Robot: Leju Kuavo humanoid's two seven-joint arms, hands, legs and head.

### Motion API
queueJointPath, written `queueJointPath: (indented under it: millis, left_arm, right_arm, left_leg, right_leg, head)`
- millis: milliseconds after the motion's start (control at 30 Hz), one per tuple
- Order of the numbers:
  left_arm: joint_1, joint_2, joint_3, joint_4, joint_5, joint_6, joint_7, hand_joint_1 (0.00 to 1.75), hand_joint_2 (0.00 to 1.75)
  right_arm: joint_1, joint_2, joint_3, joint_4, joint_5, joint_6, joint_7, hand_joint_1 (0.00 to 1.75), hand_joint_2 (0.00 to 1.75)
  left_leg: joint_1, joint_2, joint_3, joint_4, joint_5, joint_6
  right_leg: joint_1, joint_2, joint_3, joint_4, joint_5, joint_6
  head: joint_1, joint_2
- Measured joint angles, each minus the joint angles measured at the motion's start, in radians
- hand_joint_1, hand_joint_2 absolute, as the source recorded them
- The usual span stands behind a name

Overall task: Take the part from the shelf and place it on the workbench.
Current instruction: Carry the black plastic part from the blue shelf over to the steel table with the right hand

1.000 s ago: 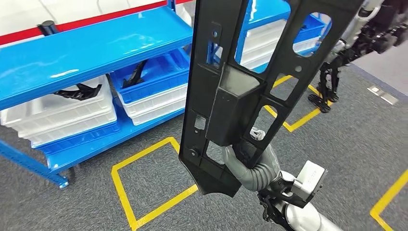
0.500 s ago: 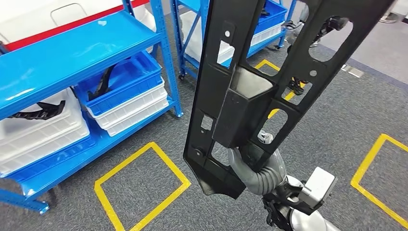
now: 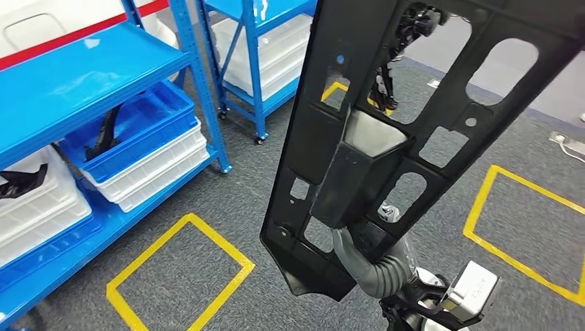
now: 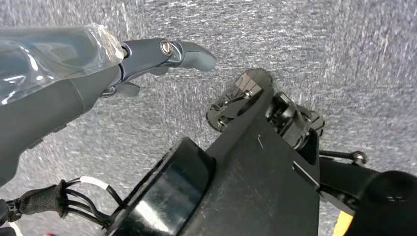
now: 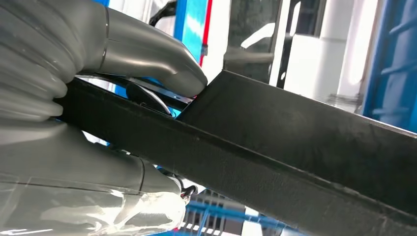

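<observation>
A long black plastic part (image 3: 386, 131) with several cut-out windows and a box-shaped boss stands upright, close before the head camera. My right hand (image 3: 369, 258) grips its lower end from behind; the grey thumb (image 5: 147, 54) presses on the part's black edge (image 5: 275, 142) in the right wrist view. My left hand (image 4: 98, 73) hangs over grey carpet with its fingers (image 4: 187, 51) stretched out and nothing in it. The blue shelf (image 3: 83, 83) stands at the left.
White and blue bins (image 3: 138, 148) with other black parts sit on the shelf's lower level. A second blue rack (image 3: 255, 55) stands behind. Yellow tape squares (image 3: 179, 276) mark the grey carpet, another one (image 3: 524, 227) at the right.
The whole view has swung: shelf and bins slid left and partly out of the picture while a yellow square came further in at the right. The part stays in my right hand.
</observation>
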Motion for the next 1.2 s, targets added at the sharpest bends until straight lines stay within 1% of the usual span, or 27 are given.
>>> queueJointPath:
  millis: [33,67,100,167,200,233,300,367,433,500,533,567,600,667,733,800,833,867,900,933,967,1000,1033,1067,1100,1133,1200]
  left_arm:
    - [-0.001,0.000,-0.002,0.000,0.000,0.000,0.003,0.00,1.75]
    - [-0.001,0.000,-0.004,0.000,0.000,-0.001,0.005,0.00,1.75]
    - [-0.002,0.000,-0.006,0.000,0.000,-0.002,0.008,0.00,1.75]
    - [-0.003,0.001,-0.009,0.000,0.000,-0.003,0.015,0.00,1.75]
    - [-0.003,0.001,-0.010,0.000,0.000,-0.003,0.018,0.00,1.75]
    - [-0.004,0.001,-0.011,0.000,0.000,-0.004,0.022,0.00,1.75]
    - [-0.006,0.001,-0.013,0.000,0.000,-0.005,0.027,0.00,1.75]
    - [-0.008,0.001,-0.014,0.000,0.000,-0.005,0.031,0.00,1.75]
    - [-0.010,0.002,-0.014,0.000,0.002,-0.006,0.032,0.00,1.75]
    - [-0.016,0.002,-0.014,0.000,0.004,-0.008,0.032,0.00,1.75]
    - [-0.018,0.002,-0.014,0.000,0.004,-0.009,0.032,0.00,1.75]
    - [-0.018,0.002,-0.015,0.000,0.003,-0.009,0.032,0.00,1.75]
    - [-0.016,0.002,-0.015,0.000,0.003,-0.009,0.033,0.00,1.75]
    - [-0.010,0.004,-0.017,0.000,0.004,-0.008,0.032,0.00,1.75]
    - [-0.006,0.006,-0.017,0.000,0.007,-0.002,0.027,0.00,1.75]
    - [-0.005,0.005,-0.017,0.000,0.013,0.003,0.016,0.00,1.75]
    - [-0.005,0.004,-0.017,0.000,0.015,0.006,0.009,0.00,1.75]
    - [-0.005,0.004,-0.017,0.000,0.017,0.009,0.002,0.00,1.75]
    - [-0.004,0.003,-0.017,0.001,0.019,0.013,-0.005,0.00,1.75]
    - [-0.002,0.004,-0.017,0.001,0.021,0.017,-0.010,0.00,1.75]
    - [0.000,0.005,-0.017,0.001,0.024,0.021,-0.015,0.00,1.75]
    - [0.001,0.005,-0.016,0.001,0.026,0.023,-0.017,0.00,1.75]
    - [0.001,0.006,-0.017,0.001,0.027,0.025,-0.020,0.00,1.75]
    - [0.000,0.006,-0.017,0.001,0.029,0.028,-0.021,0.00,1.75]
    - [0.000,0.006,-0.017,0.001,0.029,0.030,-0.023,0.00,1.75]
    - [-0.001,0.006,-0.017,0.001,0.029,0.033,-0.024,0.00,1.75]
    - [-0.003,0.008,-0.017,0.001,0.028,0.037,-0.026,0.00,1.75]
  right_arm:
    - [0.006,0.000,0.000,-0.001,0.003,0.000,-0.001,1.75,1.75]
    - [0.011,0.000,0.000,-0.002,0.007,-0.001,-0.003,1.75,1.75]
    - [0.014,0.000,0.000,-0.005,0.010,-0.002,-0.004,1.75,1.75]
    - [0.018,0.000,-0.001,-0.011,0.015,-0.003,-0.007,1.75,1.75]
    - [0.021,0.000,-0.001,-0.015,0.017,-0.003,-0.009,1.75,1.75]
    - [0.026,0.000,-0.002,-0.017,0.019,-0.003,-0.010,1.75,1.75]
    - [0.036,0.000,-0.002,-0.023,0.023,-0.002,-0.012,1.75,1.75]
    - [0.039,0.000,-0.002,-0.029,0.026,-0.001,-0.014,1.75,1.75]
    - [0.040,0.000,-0.003,-0.033,0.027,0.000,-0.015,1.75,1.75]
    - [0.044,0.000,-0.003,-0.033,0.027,0.000,-0.015,1.75,1.75]
    - [0.046,0.000,-0.003,-0.033,0.027,0.000,-0.015,1.75,1.75]
    - [0.047,0.000,-0.003,-0.033,0.027,0.000,-0.015,1.75,1.75]
    - [0.047,0.000,-0.003,-0.034,0.027,0.000,-0.015,1.75,1.75]
    - [0.047,0.000,-0.003,-0.036,0.027,0.002,-0.016,1.75,1.75]
    - [0.046,0.000,-0.003,-0.038,0.028,0.007,-0.017,1.75,1.75]
    - [0.044,0.000,-0.003,-0.039,0.029,0.014,-0.019,1.75,1.75]
    - [0.042,0.000,-0.003,-0.040,0.029,0.017,-0.020,1.75,1.75]
    - [0.036,0.000,-0.003,-0.041,0.030,0.020,-0.021,1.75,1.75]
    - [0.030,-0.001,-0.003,-0.041,0.030,0.024,-0.023,1.75,1.75]
    - [0.024,0.000,-0.003,-0.042,0.030,0.027,-0.024,1.75,1.75]
    - [0.018,0.000,-0.003,-0.042,0.029,0.031,-0.026,1.75,1.75]
    - [0.015,0.001,-0.003,-0.042,0.028,0.033,-0.027,1.75,1.75]
    - [0.013,0.001,-0.003,-0.042,0.027,0.036,-0.028,1.75,1.75]
    - [0.011,0.002,-0.003,-0.042,0.026,0.038,-0.029,1.75,1.75]
    - [0.008,0.002,-0.003,-0.042,0.026,0.040,-0.030,1.75,1.75]
    - [0.005,0.002,-0.002,-0.042,0.026,0.041,-0.033,1.75,1.75]
    - [0.000,0.002,-0.002,-0.042,0.026,0.042,-0.039,1.75,1.75]
  left_leg:
    - [0.000,0.013,0.000,0.000,-0.001,0.000]
    - [0.000,0.024,0.001,0.001,-0.002,-0.001]
    - [0.000,0.035,0.003,0.001,-0.003,-0.003]
    - [-0.006,0.053,0.006,0.003,-0.008,-0.011]
    - [-0.009,0.061,0.007,0.003,-0.010,-0.015]
    - [-0.012,0.069,0.008,0.003,-0.011,-0.020]
    - [-0.010,0.077,0.009,0.005,-0.014,-0.029]
    - [-0.005,0.047,-0.008,0.047,-0.047,-0.040]
    - [-0.003,0.006,-0.061,0.172,-0.115,-0.046]
    - [-0.003,-0.006,-0.115,0.300,-0.162,-0.048]
    - [-0.004,-0.007,-0.121,0.317,-0.159,-0.047]
    - [-0.004,-0.009,-0.107,0.293,-0.137,-0.045]
    - [-0.004,-0.015,-0.079,0.234,-0.102,-0.041]
    - [-0.003,-0.063,-0.016,0.088,-0.035,-0.029]
    - [-0.005,-0.103,0.010,0.014,-0.016,-0.020]
    - [-0.005,-0.091,0.010,0.001,-0.016,-0.014]
    - [-0.003,-0.080,0.011,-0.002,-0.012,-0.010]
    - [0.000,-0.066,0.013,-0.006,-0.008,-0.007]
    - [0.002,-0.051,0.015,-0.009,-0.005,-0.004]
    - [0.000,-0.036,0.016,-0.009,-0.004,-0.001]
    - [-0.002,-0.020,0.015,-0.008,-0.004,0.000]
    - [-0.004,-0.005,0.015,-0.008,-0.004,0.001]
    - [-0.005,0.009,0.015,-0.008,-0.005,0.001]
    - [-0.005,0.022,0.015,-0.008,-0.006,0.000]
    - [-0.005,0.033,0.017,-0.008,-0.007,-0.001]
    - [-0.005,0.043,0.019,-0.008,-0.009,-0.004]
    - [-0.010,0.058,0.024,-0.008,-0.014,-0.012]
  right_leg:
    - [-0.001,-0.003,0.004,0.001,0.008,0.001]
    - [-0.003,-0.009,0.028,-0.038,0.032,0.002]
    - [-0.003,-0.023,0.069,-0.110,0.065,0.001]
    - [0.002,-0.061,0.137,-0.238,0.103,-0.006]
    - [0.005,-0.071,0.154,-0.271,0.109,-0.011]
    - [0.009,-0.071,0.154,-0.278,0.106,-0.018]
    - [0.008,-0.050,0.149,-0.279,0.111,-0.031]
    - [0.004,-0.032,0.146,-0.282,0.117,-0.044]
    - [0.002,-0.014,0.142,-0.282,0.121,-0.052]
    - [0.004,0.006,0.140,-0.281,0.123,-0.056]
    - [0.005,0.017,0.140,-0.281,0.124,-0.056]
    - [0.005,0.030,0.140,-0.281,0.124,-0.056]
    - [0.005,0.044,0.141,-0.281,0.126,-0.055]
    - [0.005,0.071,0.139,-0.280,0.129,-0.049]
    - [0.003,0.092,0.127,-0.279,0.137,-0.038]
    - [0.000,0.113,0.115,-0.282,0.146,-0.024]
    - [0.002,0.108,0.110,-0.278,0.144,-0.018]
    - [0.004,0.088,0.098,-0.257,0.130,-0.014]
    - [0.006,0.060,0.078,-0.214,0.105,-0.010]
    - [0.006,0.028,0.049,-0.150,0.071,-0.006]
    - [0.004,0.008,0.016,-0.077,0.037,-0.002]
    - [0.002,-0.002,-0.012,-0.017,0.016,0.001]
    - [0.001,-0.006,-0.024,0.012,0.012,0.002]
    - [0.000,-0.009,-0.014,-0.002,0.027,0.003]
    - [-0.001,-0.015,0.018,-0.057,0.056,0.003]
    - [-0.001,-0.032,0.062,-0.137,0.086,0.002]
    - [0.004,-0.066,0.127,-0.254,0.120,-0.008]
  head:
    - [0.000,0.000]
    - [0.000,0.000]
    - [0.000,0.000]
    - [0.000,0.000]
    - [-0.001,0.000]
    - [-0.001,0.000]
    - [-0.002,0.000]
    - [-0.002,0.000]
    - [-0.003,0.000]
    - [-0.003,0.000]
    - [-0.003,0.000]
    - [-0.003,0.000]
    - [-0.003,0.000]
    - [-0.003,0.000]
    - [-0.003,0.000]
    - [-0.002,0.000]
    - [-0.001,0.000]
    - [0.001,0.000]
    - [0.004,0.000]
    - [0.007,0.000]
    - [0.009,0.000]
    - [0.009,0.000]
    - [0.009,0.000]
    - [0.009,0.000]
    - [0.009,0.000]
    - [0.009,0.000]
    - [0.008,0.000]
